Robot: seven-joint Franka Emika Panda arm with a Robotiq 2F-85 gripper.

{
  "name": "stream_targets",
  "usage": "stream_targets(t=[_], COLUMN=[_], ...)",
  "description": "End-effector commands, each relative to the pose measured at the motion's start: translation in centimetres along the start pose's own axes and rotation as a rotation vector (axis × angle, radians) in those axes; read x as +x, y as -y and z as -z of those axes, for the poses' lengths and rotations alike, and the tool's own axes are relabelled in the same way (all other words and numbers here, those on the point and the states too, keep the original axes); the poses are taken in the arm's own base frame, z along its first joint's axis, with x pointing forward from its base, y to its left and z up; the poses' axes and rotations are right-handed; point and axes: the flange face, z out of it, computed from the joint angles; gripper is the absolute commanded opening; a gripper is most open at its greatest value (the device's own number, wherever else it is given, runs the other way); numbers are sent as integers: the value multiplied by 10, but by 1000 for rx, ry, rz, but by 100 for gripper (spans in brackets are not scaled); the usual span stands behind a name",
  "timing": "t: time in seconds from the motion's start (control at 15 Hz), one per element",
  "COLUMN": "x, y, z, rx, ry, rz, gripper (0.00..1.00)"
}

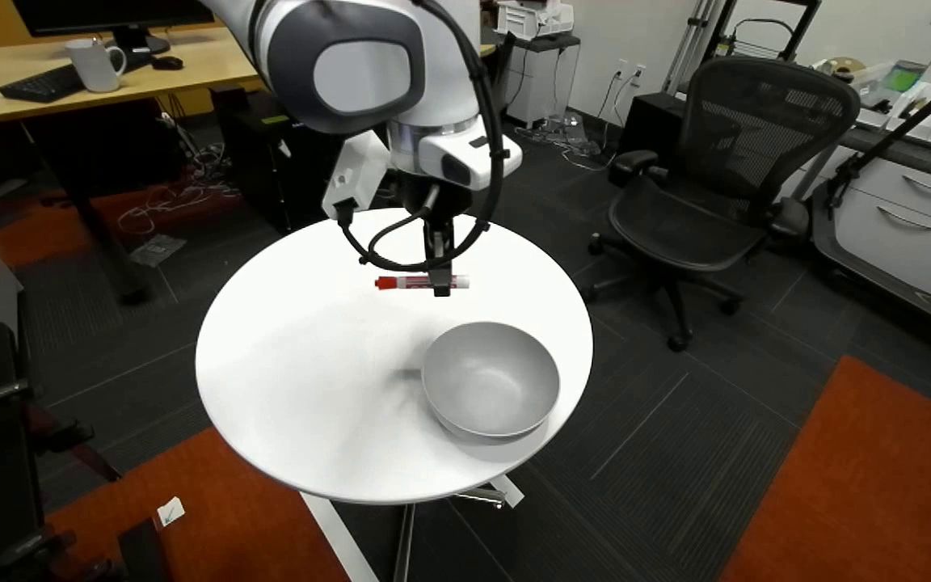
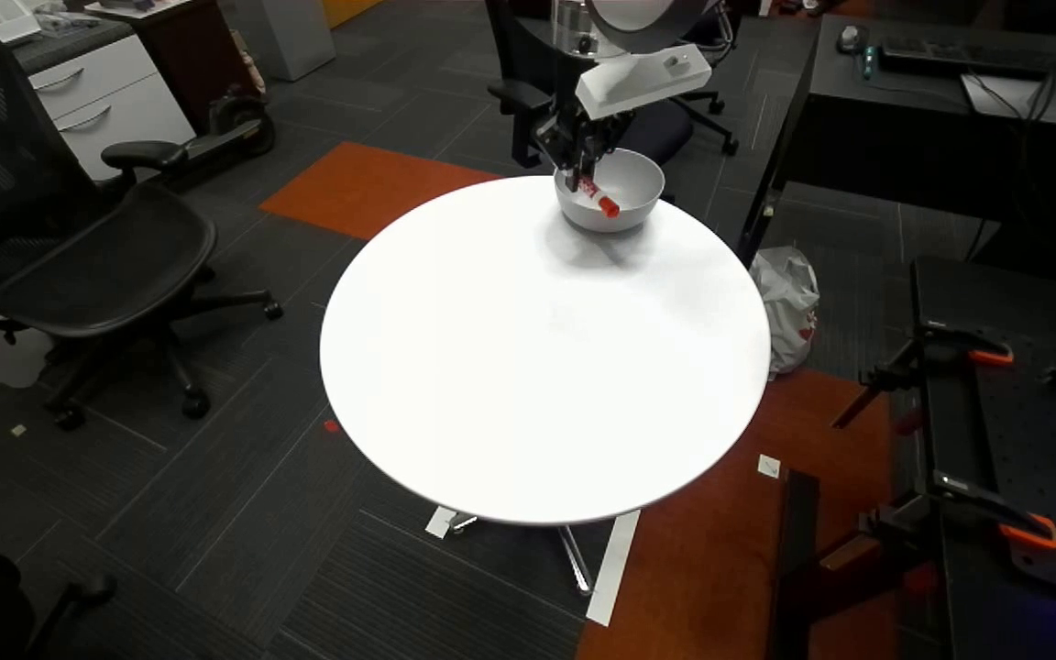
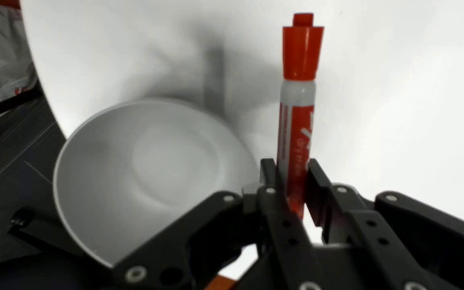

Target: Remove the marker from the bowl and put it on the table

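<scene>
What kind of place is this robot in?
It looks like an office, maybe a robot lab: there's a computer keyboard on a desk, a wheeled chair, and a big robot arm.

Premises: office, with traits of a robotics lab. Office furnishings: wood-topped desk bearing monitor, keyboard and mug; mesh swivel chair; white drawer cabinet; dark and orange carpet. Lab equipment: white and grey robot arm; orange-tipped clamps on a black worktop.
</scene>
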Motion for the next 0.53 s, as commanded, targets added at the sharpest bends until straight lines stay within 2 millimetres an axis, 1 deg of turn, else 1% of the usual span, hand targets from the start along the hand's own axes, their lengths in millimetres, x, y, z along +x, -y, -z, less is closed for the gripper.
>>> stream_targets(t=[0.0, 0.07, 0.13, 0.2, 0.33, 0.47], x=[-47, -58, -73, -85, -111, -134], y=[42, 53, 70, 83, 110, 133], z=[-8, -11, -14, -17, -20, -26], rx=[18, 17, 13, 9, -3, -19], ry=[27, 35, 39, 42, 54, 56], rz=[71, 100, 142, 178, 259, 341], gripper=[5, 5, 5, 5, 5, 5])
